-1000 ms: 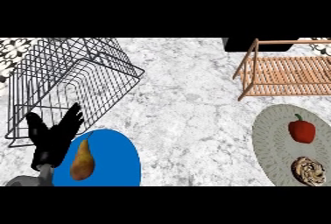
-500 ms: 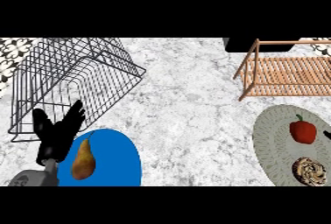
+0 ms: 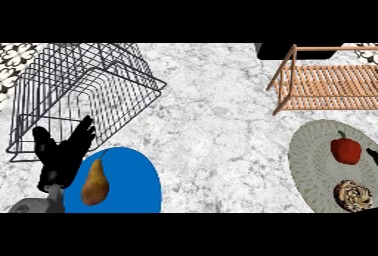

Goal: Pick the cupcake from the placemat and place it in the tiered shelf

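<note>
The cupcake (image 3: 353, 195), brown with pale swirls, lies at the near end of the grey oval placemat (image 3: 314, 160) at the right. A wooden slatted tiered shelf (image 3: 328, 86) stands behind the placemat at the back right. Only a small black bit of my right hand (image 3: 373, 157) shows at the right edge, beside the placemat's red pepper and above the cupcake. My left hand (image 3: 63, 156) rests open at the lower left, fingers up, holding nothing.
A red bell pepper (image 3: 345, 151) sits on the placemat behind the cupcake. A blue plate (image 3: 133, 185) carrying a pear (image 3: 94, 181) lies beside the left hand. A tipped black wire basket (image 3: 81, 95) fills the back left. Marble counter lies between.
A black bit of the right hand has come into view at the right edge over the placemat. The left hand has barely moved.
</note>
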Available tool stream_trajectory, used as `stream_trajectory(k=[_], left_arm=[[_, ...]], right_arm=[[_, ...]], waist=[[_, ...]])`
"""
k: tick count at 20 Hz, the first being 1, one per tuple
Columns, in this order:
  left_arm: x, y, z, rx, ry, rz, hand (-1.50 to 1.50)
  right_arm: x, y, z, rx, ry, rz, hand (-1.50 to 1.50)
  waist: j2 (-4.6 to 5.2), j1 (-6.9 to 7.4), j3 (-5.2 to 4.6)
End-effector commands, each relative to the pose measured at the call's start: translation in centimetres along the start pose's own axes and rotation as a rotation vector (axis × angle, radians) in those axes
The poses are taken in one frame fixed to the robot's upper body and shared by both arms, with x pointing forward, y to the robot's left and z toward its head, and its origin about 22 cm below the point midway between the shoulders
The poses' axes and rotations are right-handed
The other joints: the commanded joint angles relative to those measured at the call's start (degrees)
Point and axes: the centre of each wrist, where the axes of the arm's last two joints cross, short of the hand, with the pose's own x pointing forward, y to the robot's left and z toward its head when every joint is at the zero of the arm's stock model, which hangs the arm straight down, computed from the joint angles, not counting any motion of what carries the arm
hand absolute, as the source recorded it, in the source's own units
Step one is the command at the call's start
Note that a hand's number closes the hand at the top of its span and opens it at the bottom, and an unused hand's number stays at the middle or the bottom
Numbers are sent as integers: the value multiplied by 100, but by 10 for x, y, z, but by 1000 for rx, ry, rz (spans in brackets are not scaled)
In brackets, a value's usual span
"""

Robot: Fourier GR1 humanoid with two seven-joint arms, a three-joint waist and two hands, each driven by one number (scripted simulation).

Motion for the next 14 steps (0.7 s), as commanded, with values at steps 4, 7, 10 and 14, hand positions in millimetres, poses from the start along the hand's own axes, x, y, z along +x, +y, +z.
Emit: stream_trajectory(k=[4,7,10,14], left_arm=[[-20,17,-9,12,67,20,0],[-28,7,7,21,64,-4,0],[-8,-12,-2,-12,57,2,0],[-1,-14,-10,20,49,-9,0]], right_arm=[[9,42,-10,-9,-44,-13,-150],[0,24,-23,-5,-48,-5,-150],[-5,48,-19,223,-104,163,150],[-1,40,-18,184,-191,109,150]], waist=[[39,-5,-30],[32,10,-29],[59,79,-24],[35,-18,-28]])
